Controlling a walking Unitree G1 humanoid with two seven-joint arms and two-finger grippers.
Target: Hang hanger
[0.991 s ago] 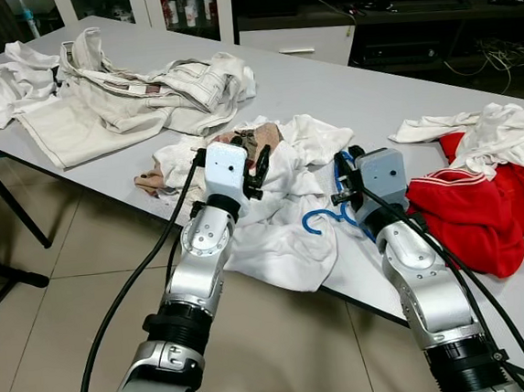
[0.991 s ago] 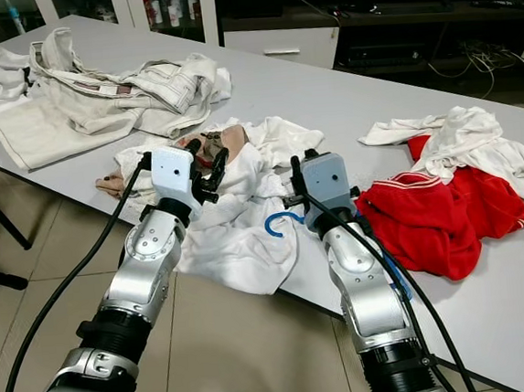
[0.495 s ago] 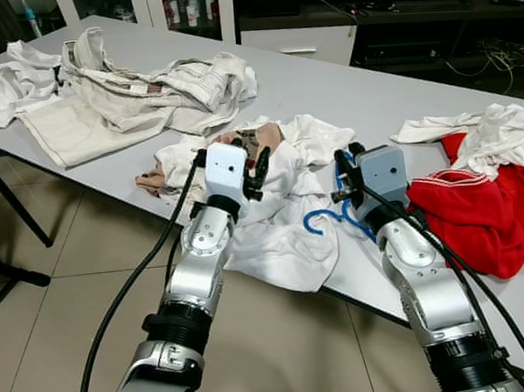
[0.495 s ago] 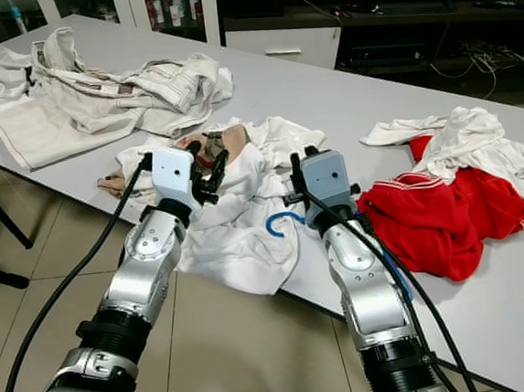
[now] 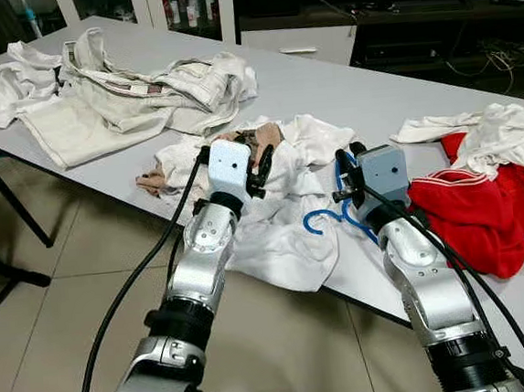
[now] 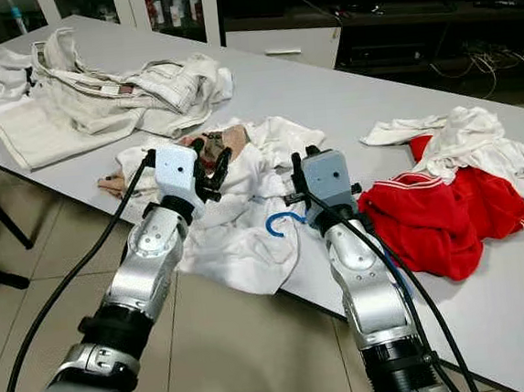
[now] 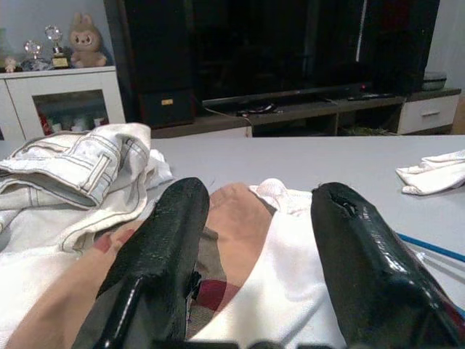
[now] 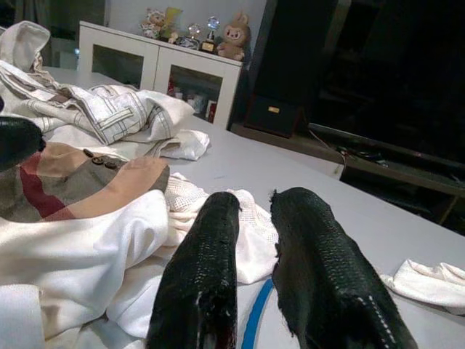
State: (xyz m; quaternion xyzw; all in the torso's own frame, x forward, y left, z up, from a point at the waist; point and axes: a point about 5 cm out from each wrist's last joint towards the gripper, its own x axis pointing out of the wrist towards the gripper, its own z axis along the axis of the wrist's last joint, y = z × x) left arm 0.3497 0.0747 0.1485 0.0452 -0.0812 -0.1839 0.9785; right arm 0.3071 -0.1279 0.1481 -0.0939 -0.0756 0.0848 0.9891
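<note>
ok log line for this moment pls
left gripper: open over white shirt | right gripper: partly open at blue hanger | hanger: on table

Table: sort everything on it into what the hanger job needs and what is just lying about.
For the job:
blue hanger
white garment
right end effector, partly open at the hanger
left end effector, open

Lying about:
red garment
cream clothes pile
</note>
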